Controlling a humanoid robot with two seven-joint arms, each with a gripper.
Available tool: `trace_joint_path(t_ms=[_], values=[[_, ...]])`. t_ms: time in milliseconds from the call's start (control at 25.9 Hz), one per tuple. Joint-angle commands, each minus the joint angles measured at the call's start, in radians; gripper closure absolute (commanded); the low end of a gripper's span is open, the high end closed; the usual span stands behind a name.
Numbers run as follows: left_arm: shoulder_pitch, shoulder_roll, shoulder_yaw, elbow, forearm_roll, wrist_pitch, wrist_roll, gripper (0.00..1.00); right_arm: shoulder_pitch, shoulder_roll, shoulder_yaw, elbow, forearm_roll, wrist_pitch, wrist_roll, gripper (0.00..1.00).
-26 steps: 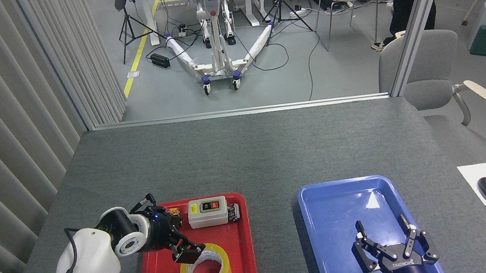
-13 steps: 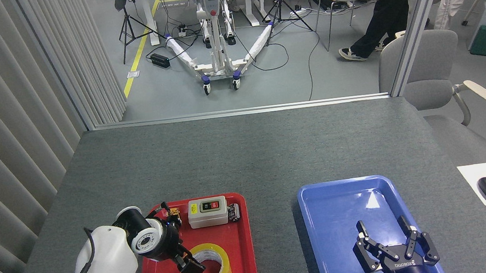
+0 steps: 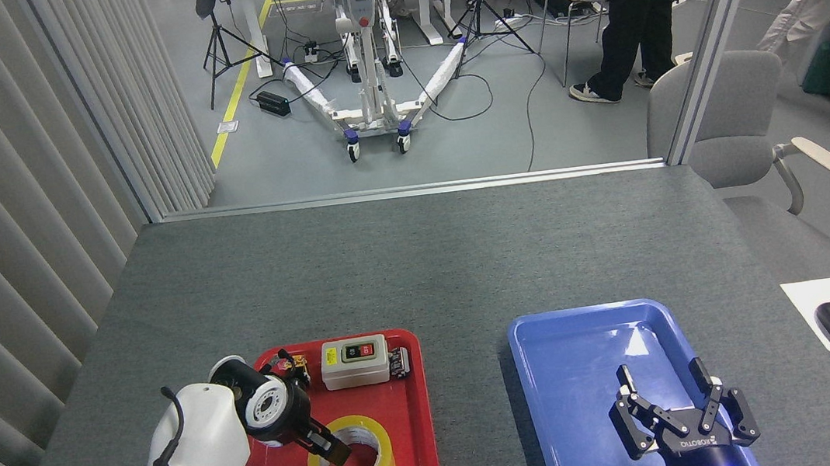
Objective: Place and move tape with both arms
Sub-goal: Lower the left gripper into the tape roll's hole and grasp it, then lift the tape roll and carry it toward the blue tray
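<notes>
Tape: the yellow roll [image 3: 353, 465] lies flat in the red tray [image 3: 413, 421], near its front.
Left tool [image 3: 330, 450]: dipped at the roll's near-left rim; grip state unclear.
Right tool [image 3: 680, 398]: fingers spread, empty, over the blue tray [image 3: 556, 373].
Handling: likely light, rigid, slick-sided; best pinched across the wall, core to outside.

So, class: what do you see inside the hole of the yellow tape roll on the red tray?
A finger of the left gripper reaches into the tape at its left rim. Beside it, the red tray floor shows through the hole. The fingertip's contact with the roll is hidden.
</notes>
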Motion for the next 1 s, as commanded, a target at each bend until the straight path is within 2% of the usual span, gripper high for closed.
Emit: trace_joint_path(t_ms=[0,39,77,154,618,695,772,849,965], values=[[0.003,-0.008,0.006,0.004,-0.007,0.096,-0.045,0.71,0.001,0.021,-0.032,-0.004,0.028,-0.012,0.008,0.00],[0.003,-0.020,0.006,0.004,0.001,0.098,-0.075,0.96,0.001,0.021,-0.034,-0.004,0.028,-0.012,0.006,0.00],[0.007,-0.031,0.007,0.003,0.008,0.099,-0.101,1.00,0.002,0.019,-0.034,-0.004,0.028,-0.012,0.006,0.00],[0.007,-0.037,0.018,-0.002,0.025,0.095,-0.133,1.00,0.002,0.015,-0.035,-0.004,0.028,-0.012,0.006,0.00],[0.007,-0.043,0.056,-0.034,0.063,0.081,-0.130,1.00,0.002,0.015,-0.050,-0.004,0.029,-0.014,0.006,0.00],[0.007,-0.046,0.102,-0.080,0.180,0.053,-0.127,1.00,0.002,0.015,-0.049,-0.004,0.031,-0.014,0.006,0.00],[0.006,-0.079,0.179,-0.086,0.382,0.027,-0.107,1.00,0.002,0.015,-0.049,-0.004,0.031,-0.014,0.006,0.00],[0.006,-0.096,0.202,-0.071,0.540,-0.014,-0.087,1.00,0.004,0.013,-0.047,-0.004,0.032,-0.014,0.006,0.00],[0.010,-0.122,0.208,-0.042,0.590,-0.137,-0.056,1.00,0.008,0.012,-0.047,-0.004,0.031,-0.014,0.006,0.00]])
